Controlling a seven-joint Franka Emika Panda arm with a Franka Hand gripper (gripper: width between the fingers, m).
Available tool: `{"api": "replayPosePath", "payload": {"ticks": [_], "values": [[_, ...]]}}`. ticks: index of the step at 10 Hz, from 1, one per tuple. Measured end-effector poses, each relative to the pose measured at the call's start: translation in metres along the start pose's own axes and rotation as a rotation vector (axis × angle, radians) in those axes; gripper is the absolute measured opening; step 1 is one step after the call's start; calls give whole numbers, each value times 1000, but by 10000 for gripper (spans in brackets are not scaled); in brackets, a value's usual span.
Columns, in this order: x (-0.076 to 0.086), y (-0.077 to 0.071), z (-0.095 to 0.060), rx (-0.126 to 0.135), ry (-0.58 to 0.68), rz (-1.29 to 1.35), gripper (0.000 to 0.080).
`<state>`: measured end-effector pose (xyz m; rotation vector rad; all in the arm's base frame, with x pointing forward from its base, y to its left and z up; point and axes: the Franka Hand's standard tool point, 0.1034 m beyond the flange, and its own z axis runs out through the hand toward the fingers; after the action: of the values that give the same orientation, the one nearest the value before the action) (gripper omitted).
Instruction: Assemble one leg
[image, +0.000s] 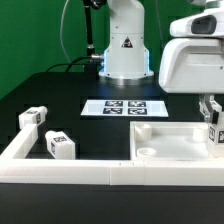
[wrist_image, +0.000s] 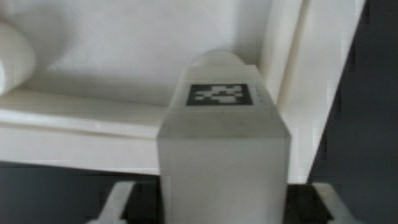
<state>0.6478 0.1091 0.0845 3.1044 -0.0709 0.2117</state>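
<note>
My gripper (image: 212, 117) is at the exterior view's right, shut on a white leg (image: 215, 132) with a tag sticker. It holds the leg upright over the right part of the large white panel (image: 172, 143). In the wrist view the leg (wrist_image: 222, 130) fills the middle between the two fingers (wrist_image: 128, 203), its tagged end pointing at the panel's raised rim and inner corner (wrist_image: 107, 95). I cannot tell whether the leg touches the panel. Two more legs (image: 33, 118) (image: 59, 144) lie loose at the exterior view's left.
The marker board (image: 122, 108) lies flat behind the panel, in front of the robot's base (image: 125, 55). A white rail (image: 70, 172) runs along the table's front and up the left side. A round boss (image: 147, 152) sits in the panel's near left corner.
</note>
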Motion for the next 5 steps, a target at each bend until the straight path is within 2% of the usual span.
{"api": "replayPosePath", "payload": {"ticks": [2,5], "values": [[1,2,0,7,-2,182,284],[1,10,1,2,9,442,284]]}}
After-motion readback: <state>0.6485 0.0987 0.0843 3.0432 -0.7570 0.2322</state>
